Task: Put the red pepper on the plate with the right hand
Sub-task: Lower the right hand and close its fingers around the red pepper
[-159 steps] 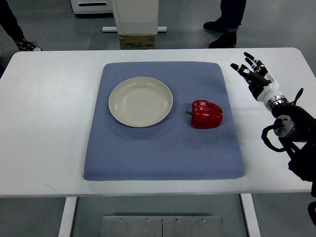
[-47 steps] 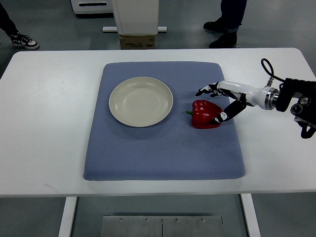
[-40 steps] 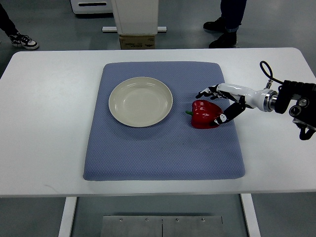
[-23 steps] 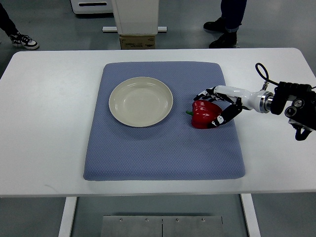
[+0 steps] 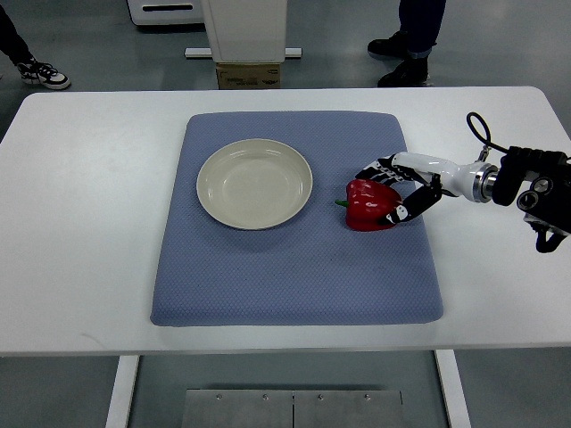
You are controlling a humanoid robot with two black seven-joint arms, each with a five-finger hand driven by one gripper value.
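The red pepper (image 5: 368,205) is seen lying on its side on the blue mat (image 5: 294,267), just right of the plate (image 5: 254,184) but apart from it, its green stem pointed toward the plate. It is clasped from the right by the right hand (image 5: 397,185), whose fingers (image 5: 370,168) are curled over its far and near sides. The plate is thus reached by carrying the pepper leftward, away from the hand's own arm. No left hand is seen.

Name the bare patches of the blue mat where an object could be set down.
Bare: the mat's whole near strip below the plate and red pepper, plus its left margin. The plate itself is empty. Crowded: the right side, where the right hand wraps the pepper.
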